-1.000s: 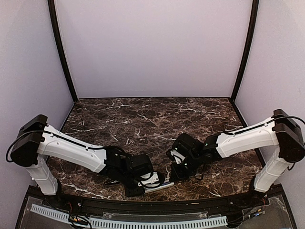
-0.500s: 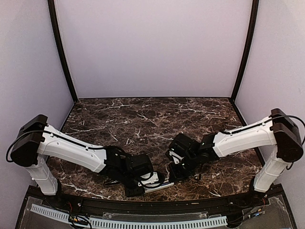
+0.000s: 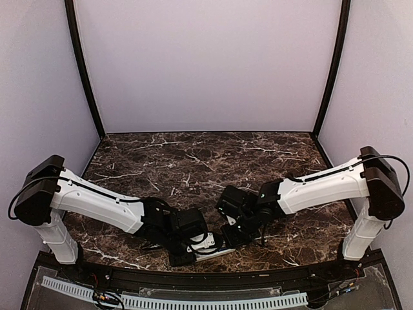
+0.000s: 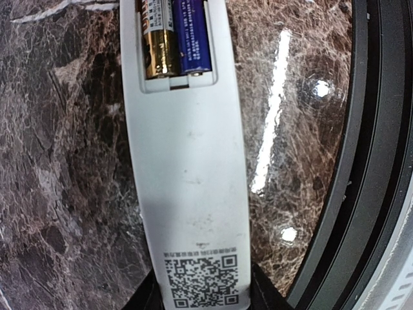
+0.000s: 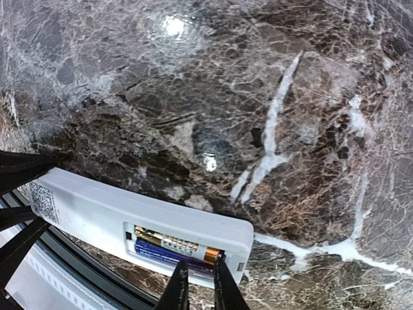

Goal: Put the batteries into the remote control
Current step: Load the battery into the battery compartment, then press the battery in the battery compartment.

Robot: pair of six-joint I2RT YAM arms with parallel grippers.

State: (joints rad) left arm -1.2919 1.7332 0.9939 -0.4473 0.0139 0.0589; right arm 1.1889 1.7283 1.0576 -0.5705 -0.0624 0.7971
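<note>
The white remote control point(image 4: 187, 181) lies back-up on the marble near the table's front edge point(image 3: 216, 249). My left gripper point(image 4: 201, 297) is shut on its QR-code end. Its open recess holds two batteries side by side, a gold-and-white one point(image 4: 159, 45) and a blue one point(image 4: 191, 39). In the right wrist view the remote point(image 5: 97, 210) shows the same gold-and-white battery point(image 5: 174, 244) and blue battery point(image 5: 155, 254). My right gripper point(image 5: 201, 274) is slightly open, its tips right over the blue battery at the recess end. From above, my right gripper point(image 3: 231, 236) is at the remote's right end.
The black raised rim of the table point(image 4: 381, 129) runs close along the remote's near side. Dark marble tabletop point(image 3: 206, 161) stretches behind both arms to the back wall.
My right arm has turned its gripper a little, keeping it over the battery recess. The left arm and the remote have stayed still.
</note>
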